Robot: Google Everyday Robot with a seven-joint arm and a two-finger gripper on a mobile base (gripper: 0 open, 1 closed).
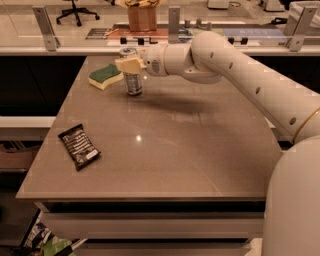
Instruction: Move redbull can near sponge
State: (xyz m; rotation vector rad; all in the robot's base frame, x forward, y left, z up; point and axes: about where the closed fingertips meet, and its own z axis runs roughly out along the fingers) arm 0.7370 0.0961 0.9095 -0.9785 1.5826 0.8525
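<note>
The redbull can point(133, 82) is a slim silver-grey can standing upright at the far left of the brown table point(190, 150). Its base is at or just above the surface. My gripper point(129, 64) reaches in from the right on the white arm, and its cream fingers point(131, 65) are opening around the can's upper part. The sponge point(105, 76), green on top and pale yellow below, lies just left of the can with a small gap between them.
A flat dark snack packet point(79, 146) lies near the table's front left edge. A railing with metal posts point(173, 22) and a brown box point(142, 15) runs behind the table. My white arm point(250, 85) spans the right rear of the table.
</note>
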